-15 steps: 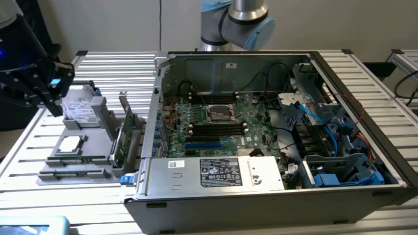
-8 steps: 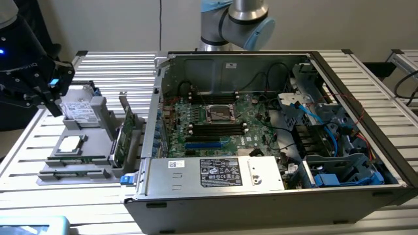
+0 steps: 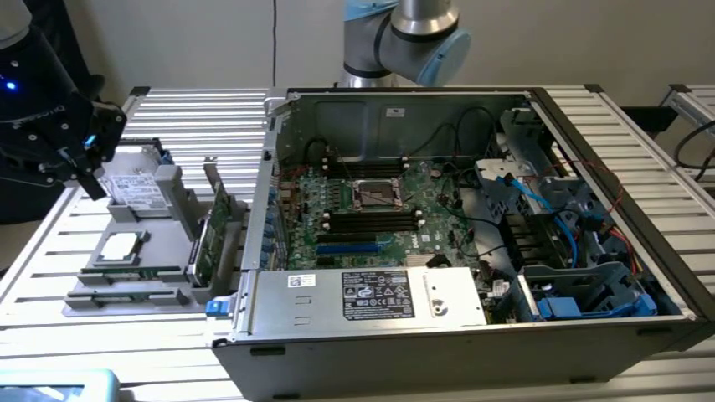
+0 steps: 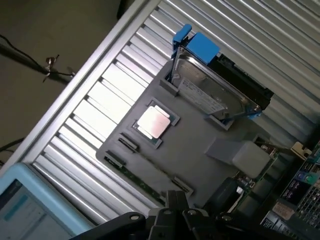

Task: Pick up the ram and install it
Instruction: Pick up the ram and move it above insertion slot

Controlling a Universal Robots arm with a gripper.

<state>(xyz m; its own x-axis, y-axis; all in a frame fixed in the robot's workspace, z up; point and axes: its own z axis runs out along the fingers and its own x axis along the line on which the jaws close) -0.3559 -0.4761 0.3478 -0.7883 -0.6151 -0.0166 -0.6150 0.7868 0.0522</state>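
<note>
Ram [image 4: 136, 178] sat in the grey holder [image 4: 200, 125]: light, stiff, fragile, I judged, and best pinched by its long edges. My pincer [image 4: 175, 201] hung clenched and empty above that holder.

Ribbed, shiny bare metal on the worktop [image 3: 190, 109], matt grey plastic on the tray [image 4: 190, 150], glossy metal on the drive [image 4: 205, 87], dull sheet metal on the case [image 3: 369, 356], matt black on the tool [image 4: 175, 196].
</note>
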